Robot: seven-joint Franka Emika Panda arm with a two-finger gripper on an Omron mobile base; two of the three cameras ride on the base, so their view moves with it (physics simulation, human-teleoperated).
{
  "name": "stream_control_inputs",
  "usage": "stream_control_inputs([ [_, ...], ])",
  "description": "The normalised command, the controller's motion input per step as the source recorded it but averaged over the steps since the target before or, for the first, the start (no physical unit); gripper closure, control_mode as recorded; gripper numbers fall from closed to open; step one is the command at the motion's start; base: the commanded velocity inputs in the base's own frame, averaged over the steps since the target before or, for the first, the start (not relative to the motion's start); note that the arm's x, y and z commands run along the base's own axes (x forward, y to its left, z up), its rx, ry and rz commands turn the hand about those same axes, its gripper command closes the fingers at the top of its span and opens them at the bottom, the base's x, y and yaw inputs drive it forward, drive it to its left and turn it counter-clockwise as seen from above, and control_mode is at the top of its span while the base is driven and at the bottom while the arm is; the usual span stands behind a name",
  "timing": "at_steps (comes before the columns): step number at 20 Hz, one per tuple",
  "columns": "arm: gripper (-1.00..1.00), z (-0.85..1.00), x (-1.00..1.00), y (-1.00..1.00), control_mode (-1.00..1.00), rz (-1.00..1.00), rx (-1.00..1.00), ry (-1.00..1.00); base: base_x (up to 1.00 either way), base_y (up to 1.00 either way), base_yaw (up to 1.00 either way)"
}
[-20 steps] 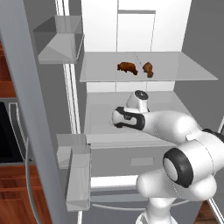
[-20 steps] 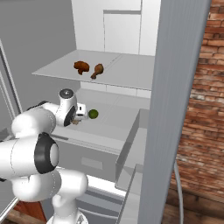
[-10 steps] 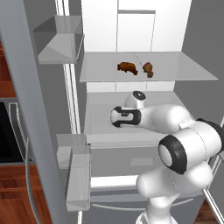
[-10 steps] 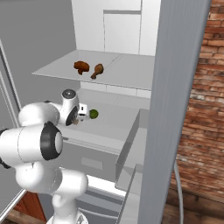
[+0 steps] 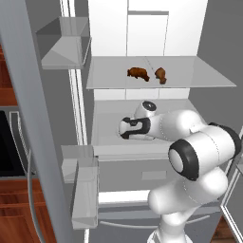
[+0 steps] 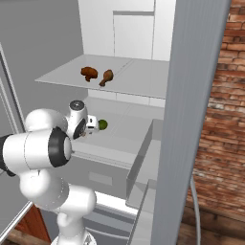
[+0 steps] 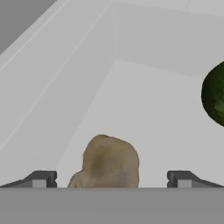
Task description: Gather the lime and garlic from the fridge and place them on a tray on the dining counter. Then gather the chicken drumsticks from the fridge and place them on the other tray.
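From the left base view, the arm reaches into the fridge (image 5: 142, 28) under the chicken drumsticks (image 5: 147, 74). In the right base view, the lime (image 6: 102, 125) sits beside the hand (image 6: 91, 127). In the hand view, the garlic (image 7: 108, 162) lies centred between the released fingertips (image 7: 40, 178)

Even, bright rendered light with no clear source, soft faint shadows under the fridge (image 5: 142, 28) shelves, no glare, flat shading, hand view coarse and slightly blurred, lime (image 7: 215, 94) dark, edges undistorted
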Motion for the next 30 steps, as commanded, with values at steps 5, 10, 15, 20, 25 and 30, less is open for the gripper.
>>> stream_control_inputs([
  [5, -1.00, -0.16, 0.10, 0.00, -1.00, 0.00, 0.00, 0.00, 0.00, 0.00, 0.00],
  [10, -1.00, -0.16, 0.09, 0.00, -1.00, 0.00, 0.00, 0.00, 0.00, 0.00, 0.00],
  [15, 1.00, -0.23, 0.00, 0.07, -1.00, 0.00, 0.00, 0.00, 0.00, 0.00, 0.00],
  [20, 1.00, -0.25, 0.00, 0.01, -1.00, 0.00, 0.00, 0.00, 0.00, 0.00, 0.00],
  [25, 1.00, -0.21, -0.01, 0.00, -1.00, 0.00, 0.00, 0.00, 0.00, 0.00, 0.00],
  [30, 1.00, 0.10, -0.39, -0.04, -1.00, 0.00, 0.00, -0.11, 0.00, 0.00, 0.00],
])
